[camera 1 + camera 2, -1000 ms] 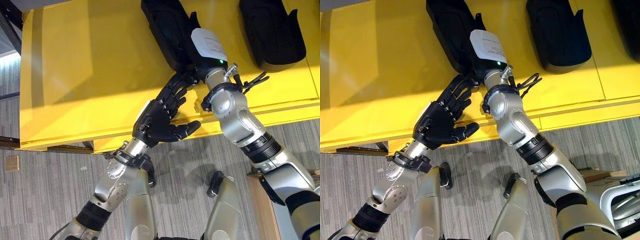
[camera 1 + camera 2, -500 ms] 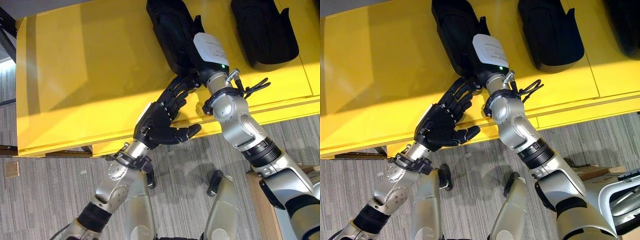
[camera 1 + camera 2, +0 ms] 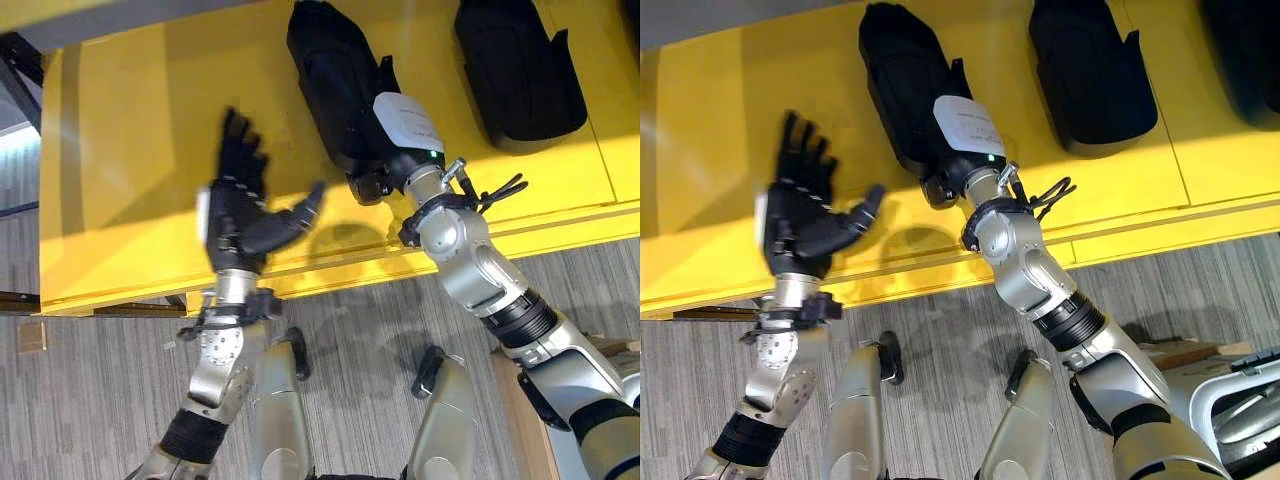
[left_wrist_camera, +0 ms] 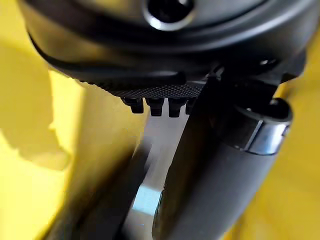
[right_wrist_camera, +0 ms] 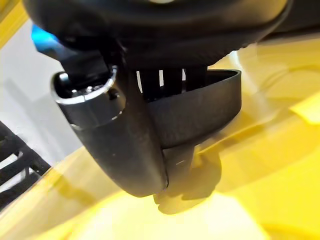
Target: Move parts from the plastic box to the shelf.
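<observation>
On the yellow shelf (image 3: 130, 150), a long black moulded part (image 3: 335, 75) lies under the right hand (image 3: 385, 170), whose fingers curl round its near end in the right wrist view. A second black part (image 3: 515, 70) rests to the right, well apart. Spread and empty, the left hand (image 3: 240, 215) hovers left of it. It looks rigid, smooth and bulky, likely slippery; its narrow near end seems the best hold.
</observation>
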### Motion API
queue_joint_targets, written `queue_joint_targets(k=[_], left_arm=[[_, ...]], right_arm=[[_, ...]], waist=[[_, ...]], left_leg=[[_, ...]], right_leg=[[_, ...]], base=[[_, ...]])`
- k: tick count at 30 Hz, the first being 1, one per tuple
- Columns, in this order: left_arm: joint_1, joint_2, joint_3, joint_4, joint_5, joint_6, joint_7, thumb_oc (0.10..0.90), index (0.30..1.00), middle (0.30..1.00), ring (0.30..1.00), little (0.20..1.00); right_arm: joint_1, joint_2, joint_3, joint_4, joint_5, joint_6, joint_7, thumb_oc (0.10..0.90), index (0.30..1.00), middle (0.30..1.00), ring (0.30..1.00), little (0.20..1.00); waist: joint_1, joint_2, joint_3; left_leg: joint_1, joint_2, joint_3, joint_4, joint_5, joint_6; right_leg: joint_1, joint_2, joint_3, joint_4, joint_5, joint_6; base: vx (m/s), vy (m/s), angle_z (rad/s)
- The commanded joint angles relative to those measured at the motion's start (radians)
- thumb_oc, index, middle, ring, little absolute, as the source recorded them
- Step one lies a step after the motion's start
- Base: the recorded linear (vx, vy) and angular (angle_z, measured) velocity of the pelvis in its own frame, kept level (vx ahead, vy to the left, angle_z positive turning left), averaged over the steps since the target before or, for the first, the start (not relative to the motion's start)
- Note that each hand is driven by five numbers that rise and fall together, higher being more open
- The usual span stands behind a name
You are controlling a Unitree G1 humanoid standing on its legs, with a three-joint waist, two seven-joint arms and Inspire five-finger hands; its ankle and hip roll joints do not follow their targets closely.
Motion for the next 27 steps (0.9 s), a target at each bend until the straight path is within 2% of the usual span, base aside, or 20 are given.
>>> queue_joint_targets(k=[1, 4, 8, 9, 11, 12, 13, 15, 16, 17, 18, 19, 20, 21, 22, 23, 27], left_arm=[[0.006, 0.001, 0.056, -0.156, 0.099, -0.140, 0.178, 0.900, 1.000, 1.000, 1.000, 1.000], [0.042, -0.003, 0.118, -0.166, 0.164, -0.196, 0.262, 0.900, 1.000, 1.000, 1.000, 1.000], [0.046, 0.002, 0.137, -0.178, 0.232, -0.233, 0.231, 0.900, 1.000, 1.000, 1.000, 1.000], [0.042, 0.009, 0.135, -0.184, 0.263, -0.247, 0.240, 0.900, 1.000, 1.000, 1.000, 1.000], [0.036, 0.020, 0.130, -0.195, 0.302, -0.280, 0.263, 0.900, 1.000, 1.000, 1.000, 1.000], [0.032, 0.024, 0.128, -0.196, 0.306, -0.285, 0.262, 0.900, 1.000, 1.000, 1.000, 1.000], [0.021, 0.027, 0.121, -0.198, 0.312, -0.288, 0.233, 0.900, 1.000, 1.000, 1.000, 1.000], [0.009, 0.030, 0.112, -0.204, 0.309, -0.282, 0.202, 0.900, 1.000, 1.000, 1.000, 1.000], [0.001, 0.032, 0.099, -0.205, 0.285, -0.284, 0.164, 0.900, 1.000, 1.000, 1.000, 1.000], [-0.004, 0.032, 0.089, -0.207, 0.275, -0.282, 0.151, 0.900, 1.000, 1.000, 1.000, 1.000], [-0.006, 0.034, 0.086, -0.209, 0.274, -0.277, 0.148, 0.900, 1.000, 1.000, 1.000, 1.000], [-0.014, 0.036, 0.079, -0.211, 0.263, -0.264, 0.131, 0.900, 1.000, 1.000, 1.000, 1.000], [-0.015, 0.035, 0.074, -0.210, 0.255, -0.263, 0.124, 0.900, 1.000, 1.000, 1.000, 1.000], [-0.023, 0.034, 0.065, -0.210, 0.239, -0.256, 0.111, 0.900, 1.000, 1.000, 1.000, 1.000], [-0.023, 0.034, 0.064, -0.210, 0.237, -0.254, 0.107, 0.900, 1.000, 1.000, 1.000, 1.000], [-0.026, 0.033, 0.061, -0.211, 0.236, -0.250, 0.102, 0.900, 1.000, 1.000, 1.000, 1.000], [-0.028, 0.025, 0.050, -0.211, 0.206, -0.232, 0.067, 0.900, 1.000, 1.000, 1.000, 1.000]], right_arm=[[0.033, 0.081, 0.054, -0.004, 0.023, -0.033, 0.001, 0.400, 0.300, 0.300, 0.300, 0.300], [0.009, 0.095, 0.063, 0.037, 0.059, -0.009, -0.043, 0.400, 0.300, 0.300, 0.300, 0.300], [-0.029, 0.112, 0.079, 0.098, 0.133, 0.002, -0.109, 0.400, 0.300, 0.300, 0.300, 0.300], [-0.036, 0.116, 0.075, 0.115, 0.143, -0.002, -0.118, 0.400, 0.300, 0.300, 0.300, 0.300], [-0.054, 0.117, 0.067, 0.148, 0.162, -0.013, -0.117, 0.400, 0.300, 0.300, 0.300, 0.300], [-0.059, 0.118, 0.070, 0.153, 0.162, -0.012, -0.120, 0.400, 0.300, 0.300, 0.300, 0.300], [-0.067, 0.125, 0.076, 0.168, 0.166, -0.011, -0.125, 0.400, 0.300, 0.300, 0.300, 0.300], [-0.077, 0.126, 0.076, 0.183, 0.172, -0.014, -0.123, 0.400, 0.300, 0.300, 0.300, 0.300], [-0.084, 0.124, 0.075, 0.206, 0.164, -0.032, -0.099, 0.429, 0.341, 0.341, 0.341, 0.341], [-0.086, 0.118, 0.080, 0.201, 0.181, -0.048, -0.103, 0.867, 0.953, 0.953, 0.953, 0.953], [-0.085, 0.119, 0.080, 0.200, 0.179, -0.055, -0.100, 0.900, 1.000, 1.000, 1.000, 1.000], [-0.085, 0.121, 0.079, 0.197, 0.174, -0.071, -0.090, 0.900, 1.000, 1.000, 1.000, 1.000], [-0.084, 0.123, 0.081, 0.193, 0.178, -0.073, -0.091, 0.900, 1.000, 1.000, 1.000, 1.000], [-0.084, 0.127, 0.084, 0.182, 0.178, -0.078, -0.088, 0.900, 1.000, 1.000, 1.000, 1.000], [-0.083, 0.127, 0.085, 0.180, 0.181, -0.080, -0.084, 0.900, 1.000, 1.000, 1.000, 1.000], [-0.082, 0.129, 0.086, 0.172, 0.190, -0.082, -0.078, 0.900, 1.000, 1.000, 1.000, 1.000], [-0.077, 0.142, 0.092, 0.142, 0.191, -0.071, -0.066, 0.900, 1.000, 1.000, 1.000, 1.000]], waist=[[0.087, 0.021, -0.038], [0.118, 0.012, -0.037], [0.138, 0.006, -0.037], [0.140, 0.005, -0.038], [0.145, 0.003, -0.037], [0.145, 0.003, -0.035], [0.146, 0.005, -0.038], [0.145, 0.005, -0.034], [0.145, 0.006, -0.037], [0.142, 0.007, -0.034], [0.142, 0.008, -0.036], [0.141, 0.007, -0.034], [0.140, 0.007, -0.036], [0.136, 0.009, -0.033], [0.136, 0.009, -0.034], [0.133, 0.010, -0.032], [0.128, 0.017, -0.029]], left_leg=[[0.035, 0.015, 0.023, 0.020, -0.093, 0.051], [0.033, 0.016, 0.010, 0.025, -0.094, 0.051], [0.033, 0.020, 0.002, 0.026, -0.089, 0.053], [0.040, 0.024, -0.004, 0.035, -0.111, 0.045], [0.038, 0.025, -0.006, 0.039, -0.113, 0.046], [0.030, 0.023, -0.001, 0.034, -0.093, 0.055], [0.038, 0.024, -0.004, 0.039, -0.112, 0.048], [0.028, 0.023, 0.000, 0.037, -0.092, 0.059], [0.037, 0.024, -0.003, 0.043, -0.114, 0.052], [0.028, 0.023, 0.003, 0.038, -0.093, 0.063], [0.036, 0.024, -0.002, 0.044, -0.113, 0.054], [0.029, 0.022, 0.003, 0.036, -0.092, 0.062], [0.038, 0.024, 0.000, 0.040, -0.111, 0.054], [0.032, 0.023, 0.007, 0.033, -0.088, 0.063], [0.041, 0.024, 0.002, 0.038, -0.108, 0.053], [0.033, 0.022, 0.008, 0.029, -0.086, 0.062], [0.038, 0.021, 0.013, 0.028, -0.086, 0.065]], right_leg=[[0.010, -0.038, -0.091, -0.012, 0.009, -0.040], [0.021, -0.052, -0.111, -0.005, 0.004, -0.042], [0.029, -0.062, -0.122, 0.002, 0.002, -0.043], [0.037, -0.062, -0.118, 0.013, -0.016, -0.032], [0.041, -0.063, -0.121, 0.012, -0.016, -0.033], [0.034, -0.065, -0.127, 0.005, 0.001, -0.045], [0.042, -0.062, -0.121, 0.014, -0.016, -0.033], [0.035, -0.065, -0.126, 0.009, 0.001, -0.045], [0.044, -0.063, -0.121, 0.015, -0.015, -0.033], [0.038, -0.064, -0.127, 0.008, 0.003, -0.045], [0.044, -0.061, -0.120, 0.016, -0.014, -0.032], [0.040, -0.062, -0.125, 0.006, 0.004, -0.043], [0.047, -0.060, -0.120, 0.013, -0.013, -0.031], [0.041, -0.060, -0.123, 0.005, 0.005, -0.043], [0.048, -0.057, -0.116, 0.012, -0.012, -0.031], [0.042, -0.058, -0.122, 0.001, 0.007, -0.043], [0.039, -0.061, -0.115, 0.005, 0.007, -0.042]], base=[[0.03, -0.105, 0.20], [0.03, -0.110, 0.15], [0.03, -0.050, 0.18], [0.08, -0.038, 0.09], [0.00, -0.015, -0.03], [0.00, 0.005, -0.06], [-0.07, 0.017, -0.01], [0.00, 0.000, 0.00], [0.00, 0.000, 0.00], [0.07, 0.001, -0.01], [-0.06, 0.008, -0.01], [0.07, -0.008, 0.00], [-0.06, 0.011, -0.01], [0.07, 0.003, -0.01], [-0.06, 0.025, 0.00], [0.00, 0.000, 0.00], [-0.01, 0.030, -0.01]])
